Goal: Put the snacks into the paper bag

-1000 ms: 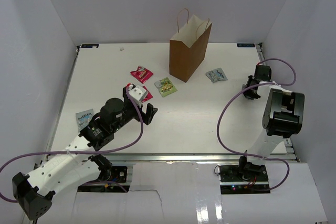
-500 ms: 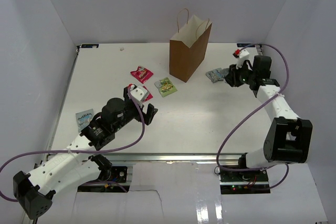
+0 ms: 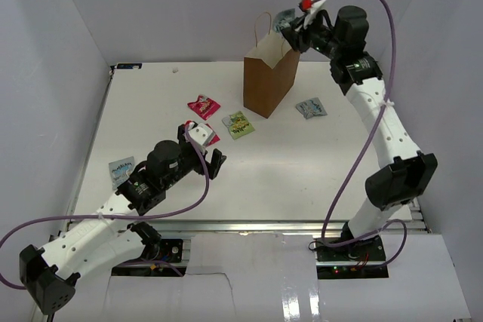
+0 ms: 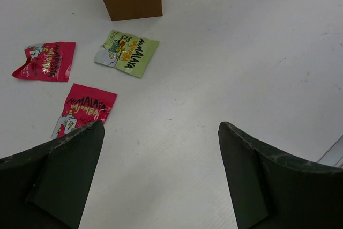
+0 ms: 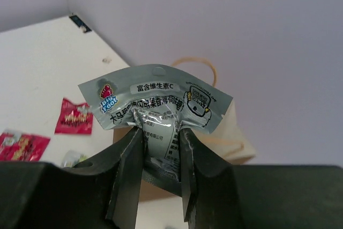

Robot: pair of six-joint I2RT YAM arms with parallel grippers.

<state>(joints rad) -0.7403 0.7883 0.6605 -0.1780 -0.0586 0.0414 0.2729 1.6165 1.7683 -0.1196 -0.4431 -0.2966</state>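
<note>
The brown paper bag point(image 3: 272, 77) stands upright at the back centre, its mouth open. My right gripper point(image 3: 291, 28) is raised just above the bag's mouth and is shut on a pale blue-silver snack packet point(image 5: 155, 97); the bag's pale inside point(image 5: 238, 135) lies below it. My left gripper point(image 3: 205, 154) is open and empty, well above the table point(image 4: 161, 127). In front of it lie two red packets point(image 4: 45, 61) point(image 4: 86, 108) and a yellow-green packet point(image 4: 127, 52). Another silver packet point(image 3: 311, 108) lies right of the bag.
A pale blue packet point(image 3: 121, 169) lies near the table's left edge beside the left arm. White walls enclose the table on the left, back and right. The right arm's cable loops high over the right side.
My right arm reached to the silver packets right of the bag, then swung up and left, carrying one packet to above the bag's mouth. The left arm has not moved.
</note>
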